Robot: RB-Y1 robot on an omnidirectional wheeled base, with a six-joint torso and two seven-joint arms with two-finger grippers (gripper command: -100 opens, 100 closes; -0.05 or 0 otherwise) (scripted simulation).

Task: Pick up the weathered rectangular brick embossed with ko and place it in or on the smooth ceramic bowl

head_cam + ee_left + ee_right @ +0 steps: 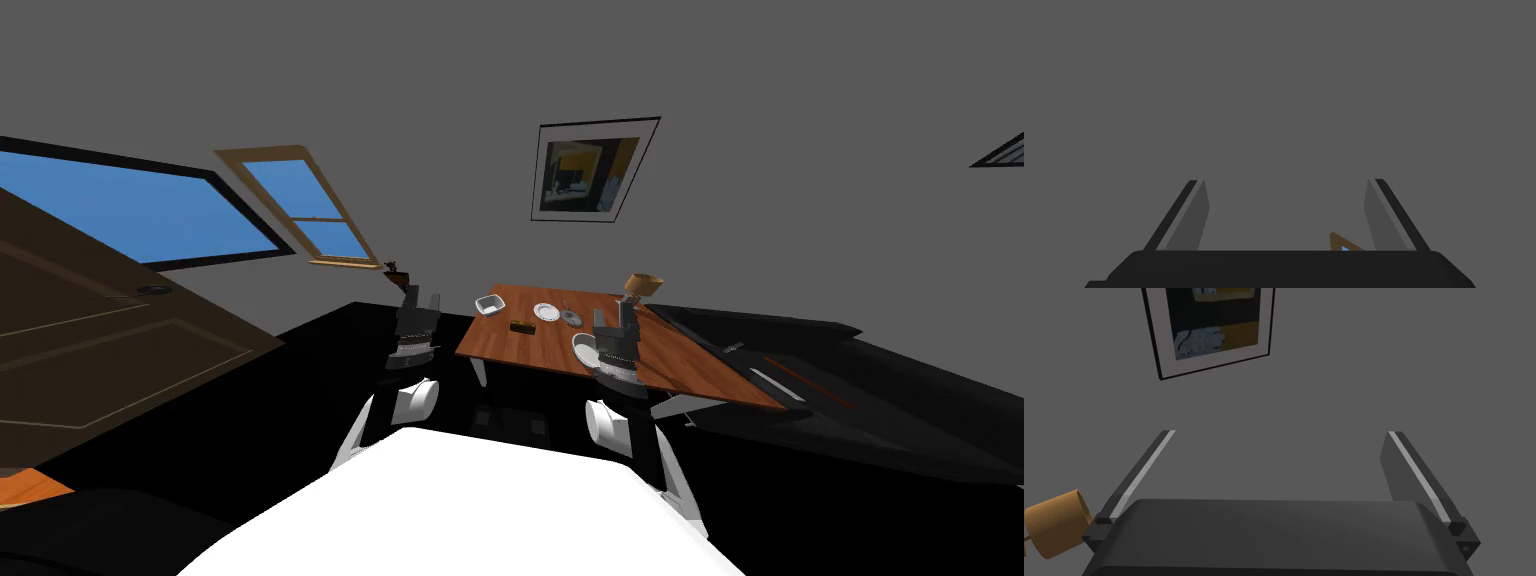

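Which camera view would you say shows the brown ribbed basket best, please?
The right wrist view: the brown ribbed basket appears largest there, with its ribbing plain to read, though the picture's edge crops it slightly. The head view shows it small but whole, standing at the far corner of the table.

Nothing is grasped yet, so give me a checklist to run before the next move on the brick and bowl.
1. Target: the small dark rectangular brick lies on the brown wooden table: ok.
2. Marking: the brick's embossing is readable: cannot tell.
3. Goal: the white squarish bowl stands on the table, apart from the brick: ok.
4. Fingers: the left gripper is open: ok.
5. Fingers: the right gripper is open: ok.
6. Aim: a gripper points at the brick: not ok; both face the grey wall.
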